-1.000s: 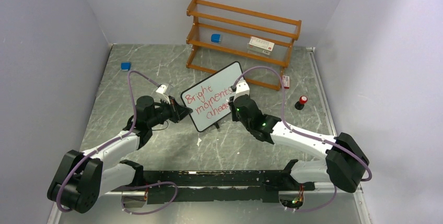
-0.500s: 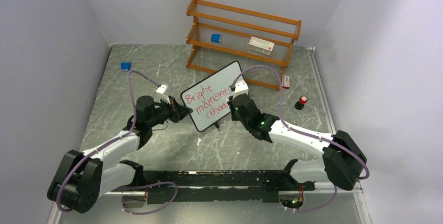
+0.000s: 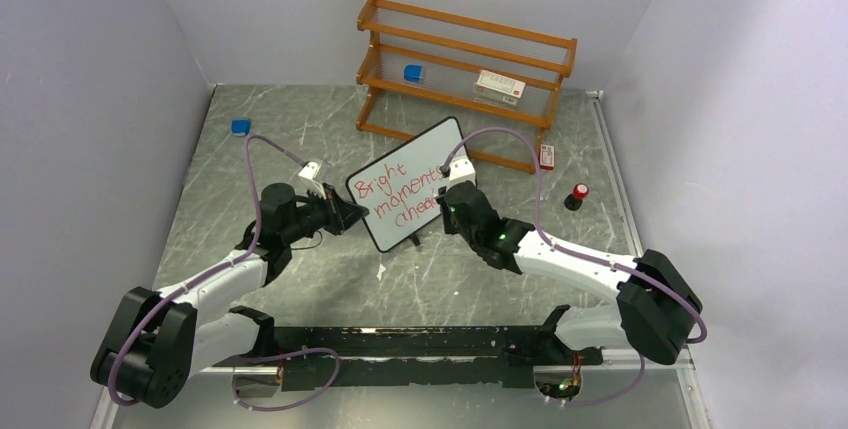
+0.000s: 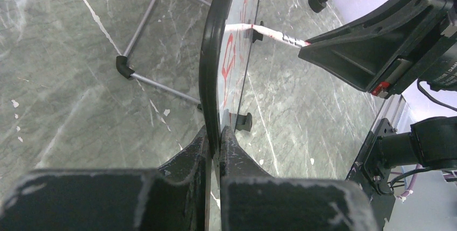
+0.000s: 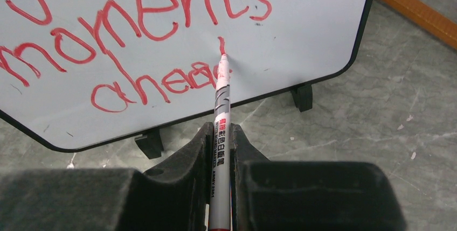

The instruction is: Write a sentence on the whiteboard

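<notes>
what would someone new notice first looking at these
The whiteboard stands mid-table, red handwriting on it reading "Bright moments ahea" with the next letter just begun. The right gripper holds a marker with its tip on the board, while the left gripper pinches the board's opposite edge. A wooden shelf stands behind, against the back wall.

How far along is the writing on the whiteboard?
Done: "Bright moments" and most of "ahead", in red on the whiteboard. In hand: the right gripper holds the marker, tip on the last letter's upright; the left gripper clamps the board's edge. Left: probably just that stroke.
</notes>
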Tool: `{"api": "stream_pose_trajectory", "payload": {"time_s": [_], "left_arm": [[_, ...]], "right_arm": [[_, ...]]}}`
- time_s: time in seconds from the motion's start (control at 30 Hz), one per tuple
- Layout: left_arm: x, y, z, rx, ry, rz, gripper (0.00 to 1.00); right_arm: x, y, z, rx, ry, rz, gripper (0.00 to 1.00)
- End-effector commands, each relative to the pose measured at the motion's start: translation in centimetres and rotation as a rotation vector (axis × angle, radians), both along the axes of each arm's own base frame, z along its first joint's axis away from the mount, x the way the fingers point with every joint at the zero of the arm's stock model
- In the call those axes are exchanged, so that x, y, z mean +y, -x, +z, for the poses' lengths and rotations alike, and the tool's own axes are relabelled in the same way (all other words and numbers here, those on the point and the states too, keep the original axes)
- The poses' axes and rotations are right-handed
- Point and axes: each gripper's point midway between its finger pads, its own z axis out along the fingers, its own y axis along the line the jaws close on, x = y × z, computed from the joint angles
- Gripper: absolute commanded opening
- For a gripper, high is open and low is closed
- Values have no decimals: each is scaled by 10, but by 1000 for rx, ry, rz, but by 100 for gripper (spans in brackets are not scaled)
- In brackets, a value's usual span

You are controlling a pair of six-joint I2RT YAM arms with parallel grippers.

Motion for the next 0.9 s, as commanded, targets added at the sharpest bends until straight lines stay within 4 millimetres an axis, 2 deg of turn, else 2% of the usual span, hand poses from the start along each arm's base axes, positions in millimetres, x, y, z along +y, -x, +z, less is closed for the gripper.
{"api": "stream_pose_trajectory", "payload": {"time_s": [0.0, 0.87], "left_arm": [[10, -7, -11, 17, -55, 48, 5], [11, -6, -10, 16, -52, 53, 5]], "right_arm": [[-6, 6, -16, 45, 16, -2, 0], [-17, 11, -24, 63, 41, -36, 0]]}}
